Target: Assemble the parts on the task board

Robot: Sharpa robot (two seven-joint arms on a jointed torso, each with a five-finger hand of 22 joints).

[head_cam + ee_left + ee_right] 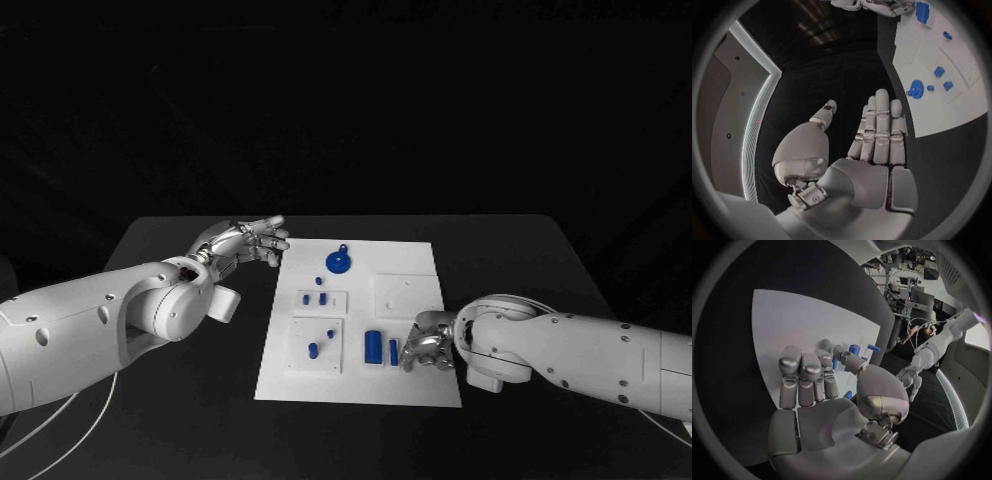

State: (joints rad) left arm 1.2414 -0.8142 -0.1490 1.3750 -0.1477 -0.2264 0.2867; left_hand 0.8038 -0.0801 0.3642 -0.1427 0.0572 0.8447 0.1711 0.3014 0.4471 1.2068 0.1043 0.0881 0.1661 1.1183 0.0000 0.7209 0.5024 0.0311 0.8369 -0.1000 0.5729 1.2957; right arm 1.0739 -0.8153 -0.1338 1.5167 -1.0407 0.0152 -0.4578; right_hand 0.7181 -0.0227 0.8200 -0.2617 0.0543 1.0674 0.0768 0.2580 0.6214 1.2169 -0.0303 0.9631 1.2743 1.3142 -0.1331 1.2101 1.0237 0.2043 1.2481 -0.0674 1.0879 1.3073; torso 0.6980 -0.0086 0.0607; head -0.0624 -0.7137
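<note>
The right hand (427,343) hovers over the task board (411,262) at about five o'clock, fingers curled beside the upright blue pegs (374,347); whether it grips one I cannot tell. The left hand (245,241) hovers open off the board's ten o'clock edge. Likely step: picking a peg, needing a firm pinch.

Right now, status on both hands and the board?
Left hand open, off the task board's far left corner, holding nothing. Right hand over the near right edge, fingers at the narrow blue part; grasp unclear. Nothing in the way.
</note>
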